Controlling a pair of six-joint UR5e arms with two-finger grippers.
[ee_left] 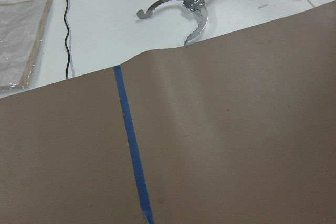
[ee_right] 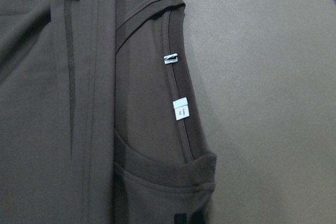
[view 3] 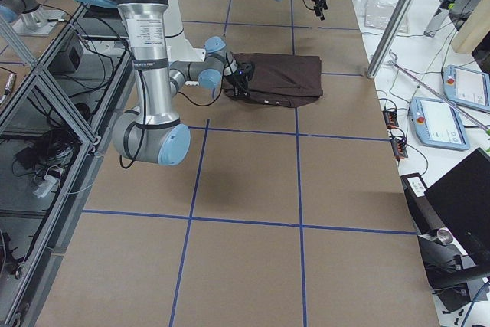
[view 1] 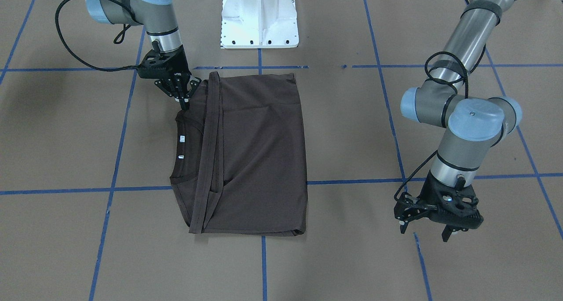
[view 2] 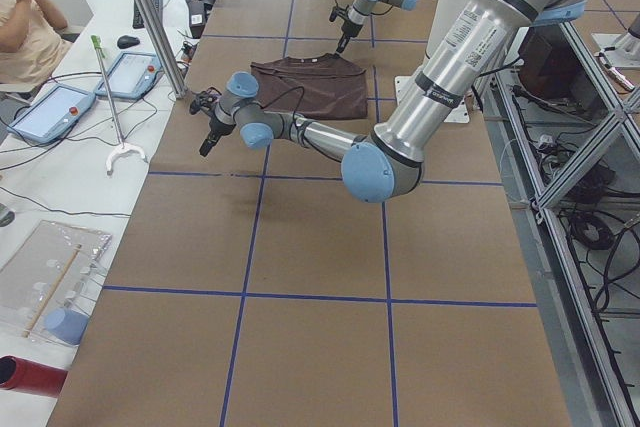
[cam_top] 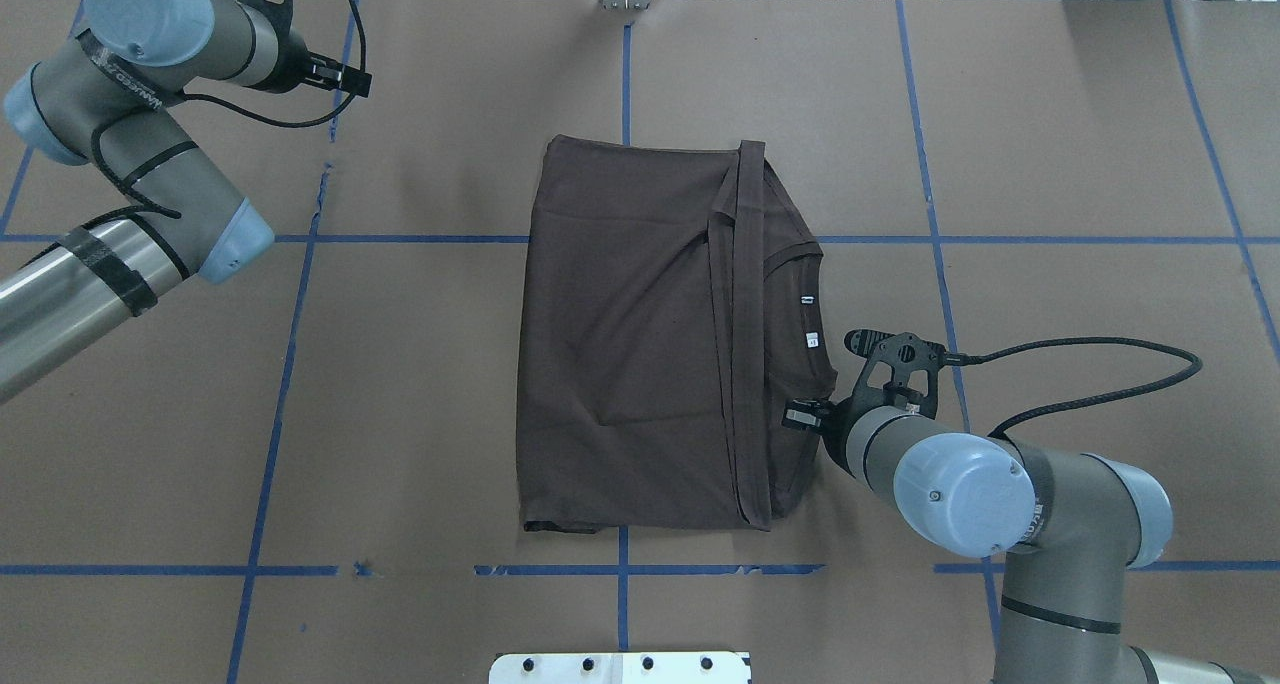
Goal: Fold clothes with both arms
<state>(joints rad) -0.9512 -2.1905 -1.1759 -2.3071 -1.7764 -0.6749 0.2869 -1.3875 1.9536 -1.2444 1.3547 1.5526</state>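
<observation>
The dark brown T-shirt (view 1: 259, 151) lies folded into a rectangle at the table's middle, with its ribbed collar and white neck labels (ee_right: 181, 109) showing along one side. My right gripper (view 1: 184, 103) stands at the shirt's shoulder corner beside the collar. Its fingers are pinched together on the fabric edge there, which rises towards the wrist camera. My left gripper (view 1: 424, 233) hangs open over bare table, well away from the shirt (cam_top: 630, 344), with nothing between its fingers. The left wrist view shows brown paper and blue tape, and the white desk beyond with a metal grabber tool.
The white pedestal base (view 1: 259, 17) stands behind the shirt. Blue tape lines (view 1: 352, 182) cross the brown table cover. Past the table's far edge lie a metal grabber tool (ee_left: 184, 9) and tablets (view 2: 55, 112), and a person (view 2: 25, 27) sits there.
</observation>
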